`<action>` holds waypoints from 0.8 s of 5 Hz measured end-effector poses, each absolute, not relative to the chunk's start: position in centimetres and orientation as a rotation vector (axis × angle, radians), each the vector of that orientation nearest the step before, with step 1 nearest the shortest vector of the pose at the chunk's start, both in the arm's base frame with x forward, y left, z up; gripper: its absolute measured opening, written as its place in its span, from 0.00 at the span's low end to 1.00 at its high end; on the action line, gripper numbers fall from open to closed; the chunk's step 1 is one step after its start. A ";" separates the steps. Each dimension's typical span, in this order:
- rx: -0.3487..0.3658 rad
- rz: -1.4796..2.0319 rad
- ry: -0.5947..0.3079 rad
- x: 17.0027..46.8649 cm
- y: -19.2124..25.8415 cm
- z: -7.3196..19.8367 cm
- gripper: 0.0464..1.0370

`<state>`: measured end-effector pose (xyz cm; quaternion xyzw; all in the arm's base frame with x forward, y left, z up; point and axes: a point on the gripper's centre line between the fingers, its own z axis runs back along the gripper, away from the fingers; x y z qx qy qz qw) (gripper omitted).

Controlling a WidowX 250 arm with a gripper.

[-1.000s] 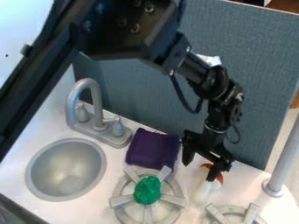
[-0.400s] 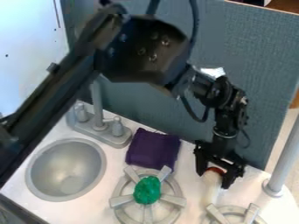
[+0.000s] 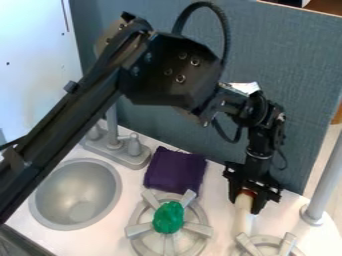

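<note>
The black gripper (image 3: pixel 245 206) is pinching a long white thing with a red top (image 3: pixel 243 216), one finger on each side. They are near the back edge of the white counter (image 3: pixel 217 207), toward its right end. The white thing's low end is right by a grey burner (image 3: pixel 288 244). A grey pole (image 3: pixel 323 180) stands to the right. To the left, by the back edge, is a purple cloth (image 3: pixel 175 170). In front of it, a bumpy green thing (image 3: pixel 168 217) sits on another burner (image 3: pixel 138 229). Farther left are a grey tap (image 3: pixel 124 153) and a round sink (image 3: pixel 40 195).
</note>
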<state>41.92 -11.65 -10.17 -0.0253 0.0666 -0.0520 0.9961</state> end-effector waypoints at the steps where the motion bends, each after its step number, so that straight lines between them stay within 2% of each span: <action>1: -0.066 -0.092 0.106 40.6 -11.5 -9.6 0.58; 3: -0.270 -0.020 -0.066 38.6 -10.3 -1.9 0.56; 4: -0.229 -0.033 -0.037 36.2 -7.7 -0.1 0.56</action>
